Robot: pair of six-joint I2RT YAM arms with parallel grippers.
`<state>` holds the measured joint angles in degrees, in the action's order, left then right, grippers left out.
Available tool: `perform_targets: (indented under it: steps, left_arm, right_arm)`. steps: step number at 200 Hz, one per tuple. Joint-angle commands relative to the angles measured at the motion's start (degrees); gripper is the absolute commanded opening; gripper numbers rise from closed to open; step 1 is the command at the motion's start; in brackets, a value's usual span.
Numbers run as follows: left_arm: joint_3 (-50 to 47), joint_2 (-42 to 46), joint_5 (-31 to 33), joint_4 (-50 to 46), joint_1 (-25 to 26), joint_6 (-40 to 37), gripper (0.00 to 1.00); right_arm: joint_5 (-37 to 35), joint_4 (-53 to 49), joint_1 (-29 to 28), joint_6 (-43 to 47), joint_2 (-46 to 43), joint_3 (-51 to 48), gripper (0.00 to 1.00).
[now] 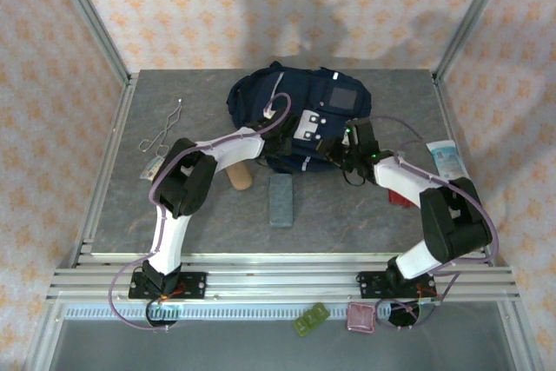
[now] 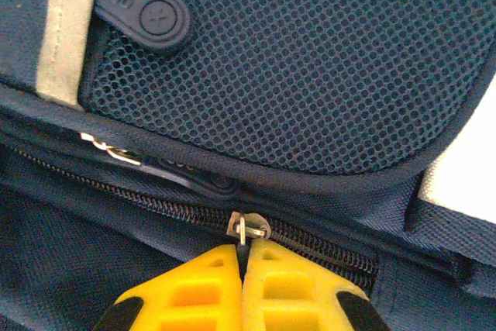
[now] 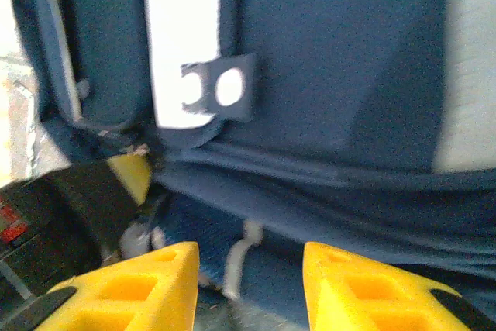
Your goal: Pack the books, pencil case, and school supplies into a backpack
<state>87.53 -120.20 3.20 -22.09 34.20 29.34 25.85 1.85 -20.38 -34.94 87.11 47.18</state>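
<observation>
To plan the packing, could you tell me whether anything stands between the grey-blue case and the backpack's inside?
The zipper looks closed where the shut left fingers meet its slider. On the table nothing lies between the grey-blue case and the backpack.

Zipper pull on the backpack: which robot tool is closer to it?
Left. The left tool is shut on the zipper pull, apparently pinching it. The right tool stands open a little to the side, over the backpack fabric, not touching the pull.
</observation>
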Motion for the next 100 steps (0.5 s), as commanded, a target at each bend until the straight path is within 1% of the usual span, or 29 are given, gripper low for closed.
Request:
perform_targets:
  steps: [1,12,28,41,51,66,78,100]
  left_arm:
    - [0.4,3.1,-5.6,-1.0,0.3,-4.3,0.0]
    - [1.1,4.3,-6.1,-1.3,0.8,-5.5,0.0]
    - [2.7,5.1,-7.3,-2.1,1.4,-7.0,0.0]
    - [4.0,5.1,-9.0,-2.7,1.6,-8.3,0.0]
    - [4.4,5.1,-9.2,-3.1,1.8,-9.4,0.0]
    - [4.6,4.9,-7.8,-4.2,1.9,-11.0,0.0]
    - [4.5,4.8,-5.3,-5.3,1.9,-12.8,0.0]
    - [3.5,4.7,-0.3,-7.0,1.5,-15.2,0.0]
  right_arm:
    - [3.5,4.3,-2.3,-2.0,2.5,2.4,0.39]
    - [4.4,6.1,-2.5,-3.3,4.8,2.7,0.39]
    - [3.0,6.1,-2.4,-4.4,7.9,4.0,0.37]
    - [0.7,4.6,-2.2,-5.2,9.9,5.5,0.36]
    - [-1.6,3.0,-1.4,-6.1,11.2,6.3,0.36]
    - [-5.6,0.6,0.2,-7.1,12.5,6.6,0.35]
    - [-8.2,-1.0,2.2,-8.0,13.3,6.1,0.35]
    - [-10.5,-1.1,6.0,-9.3,12.8,3.6,0.35]
